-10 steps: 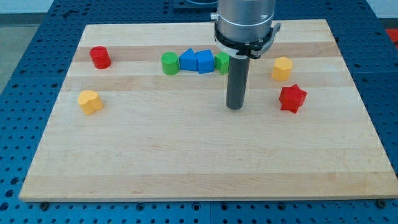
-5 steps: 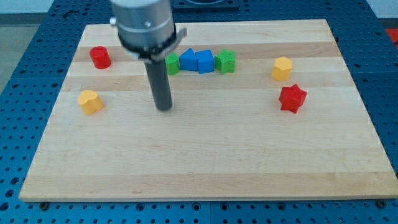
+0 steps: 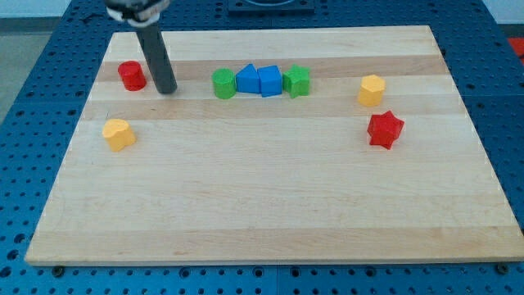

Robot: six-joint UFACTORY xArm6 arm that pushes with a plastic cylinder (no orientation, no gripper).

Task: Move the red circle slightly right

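The red circle [image 3: 131,75] is a short red cylinder near the board's top left. My tip [image 3: 166,89] stands on the board just to its right, a small gap away, not touching it. The rod rises from the tip toward the view's top left and leaves the frame.
A row of a green circle [image 3: 223,83], two blue blocks [image 3: 259,80] and a green block [image 3: 296,81] lies right of the tip. A yellow block [image 3: 119,133] sits below the red circle. A yellow block [image 3: 371,90] and a red star [image 3: 385,129] are at the right.
My tip has swept from the board's middle right, across to the left and up, ending beside the red circle. No block has moved.
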